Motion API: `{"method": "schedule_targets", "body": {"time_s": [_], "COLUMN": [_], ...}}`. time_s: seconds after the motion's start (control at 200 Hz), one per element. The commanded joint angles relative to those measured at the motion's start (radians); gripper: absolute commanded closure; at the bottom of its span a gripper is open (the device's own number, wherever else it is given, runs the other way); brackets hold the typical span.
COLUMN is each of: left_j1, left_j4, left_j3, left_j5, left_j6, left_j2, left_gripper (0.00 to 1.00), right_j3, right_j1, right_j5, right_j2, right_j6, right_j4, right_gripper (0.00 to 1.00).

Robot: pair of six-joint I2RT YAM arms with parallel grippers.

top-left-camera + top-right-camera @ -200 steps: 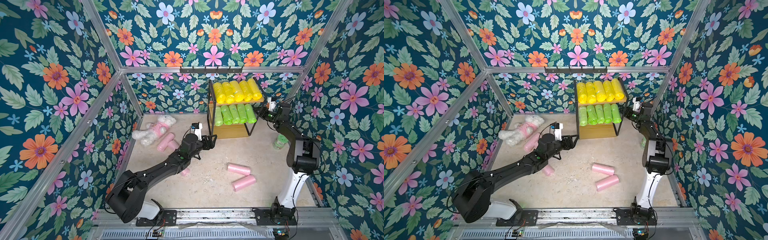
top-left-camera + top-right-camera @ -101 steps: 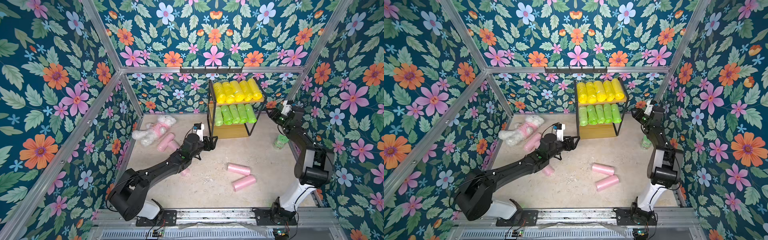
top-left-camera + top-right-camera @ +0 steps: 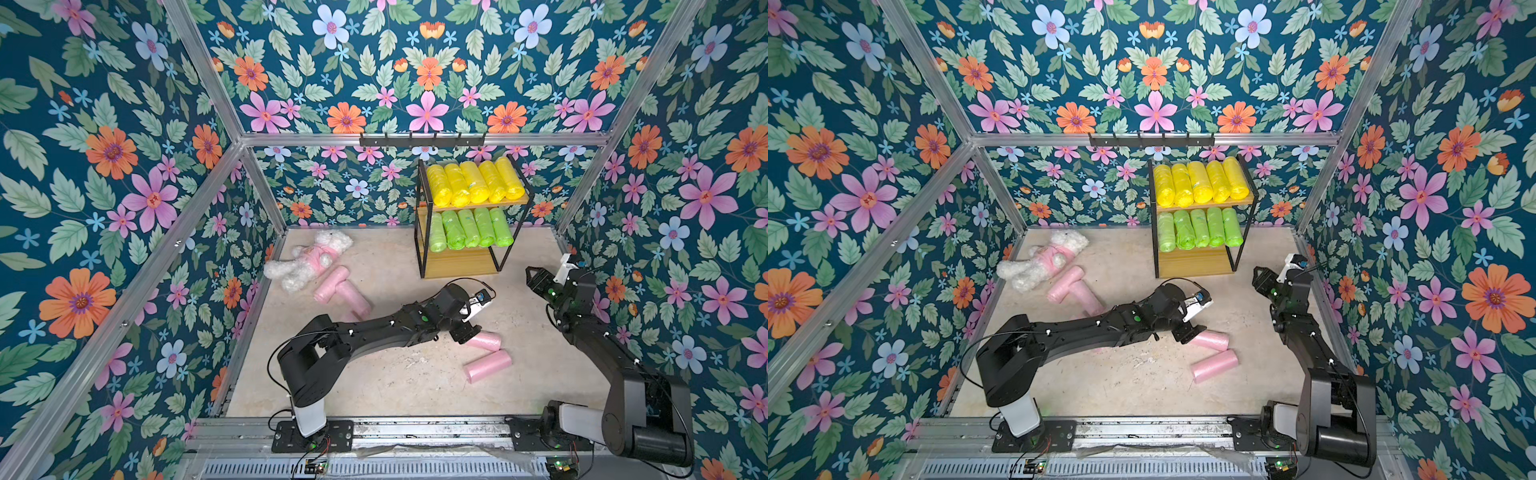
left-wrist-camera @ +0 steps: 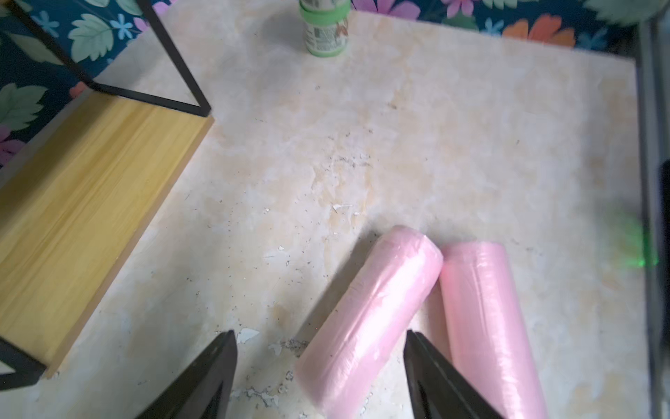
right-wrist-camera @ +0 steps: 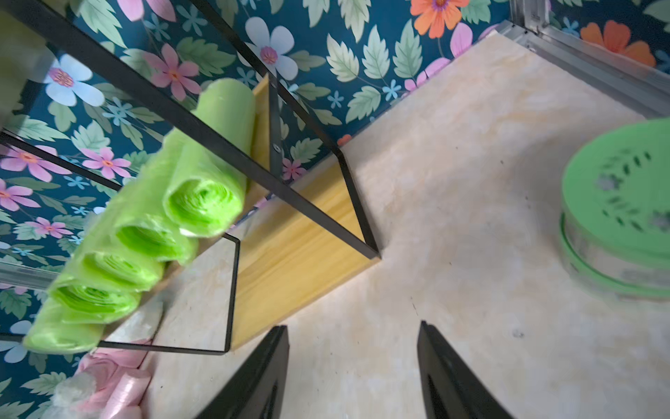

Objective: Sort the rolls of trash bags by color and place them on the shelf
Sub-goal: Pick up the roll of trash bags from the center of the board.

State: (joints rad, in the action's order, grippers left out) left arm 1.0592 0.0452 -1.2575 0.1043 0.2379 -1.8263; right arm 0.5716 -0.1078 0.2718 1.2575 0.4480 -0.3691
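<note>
Rolls of crinkly, glossy plastic film, each a short soft cylinder, are lying sorted on the shelf [image 3: 457, 262], a rack of pale wood boards in a thin black metal frame that is standing at the far side of the table [image 3: 395, 386]. Five yellow rolls [image 3: 473, 183] are sitting side by side on the top board. Five green rolls [image 3: 469, 228] are filling the middle board, their coiled ends showing in the right wrist view. Four pink rolls [image 3: 488, 365] are showing clearly on the table: two beside the fluffy white plush toy [image 3: 307, 262] and two close together by the left claw [image 4: 319, 332], with one of them lying between its spread jaws in the left wrist view. The right claw [image 5: 351, 324] is hanging with jaws apart and nothing between them, near a round green-lidded jar [image 5: 616, 203].
</note>
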Motion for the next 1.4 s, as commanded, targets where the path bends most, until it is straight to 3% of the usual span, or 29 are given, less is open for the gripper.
{"method": "schedule_targets", "body": {"time_s": [0.0, 0.35, 0.72, 0.915, 1.12, 1.39], "left_j1": [0.016, 0.027, 0.035, 0.036, 0.021, -0.114], "left_j4": [0.134, 0.285, 0.354, 0.382, 0.304, -0.063], "left_j3": [-0.074, -0.300, -0.454, -0.508, -0.457, -0.188], "left_j5": [0.044, 0.159, 0.198, 0.173, 0.158, 0.258], "left_j6": [0.198, 0.270, 0.280, 0.266, 0.196, -0.135], "left_j2": [-0.055, -0.242, -0.397, -0.449, -0.388, -0.171], "left_gripper": [0.21, 0.20, 0.24, 0.33, 0.48, 0.66], "right_j3": [-0.038, -0.087, -0.088, -0.093, -0.098, -0.124], "right_j1": [0.008, 0.008, 0.008, 0.008, 0.008, 0.016], "right_j5": [-0.006, -0.030, -0.032, -0.028, -0.028, 0.015], "right_j2": [-0.007, -0.023, -0.015, -0.018, -0.051, -0.150], "right_j6": [-0.002, -0.005, -0.011, -0.010, -0.009, 0.034], "right_j4": [-0.059, -0.076, -0.079, -0.080, -0.061, -0.052], "right_gripper": [0.36, 0.34, 0.34, 0.34, 0.34, 0.34]}}
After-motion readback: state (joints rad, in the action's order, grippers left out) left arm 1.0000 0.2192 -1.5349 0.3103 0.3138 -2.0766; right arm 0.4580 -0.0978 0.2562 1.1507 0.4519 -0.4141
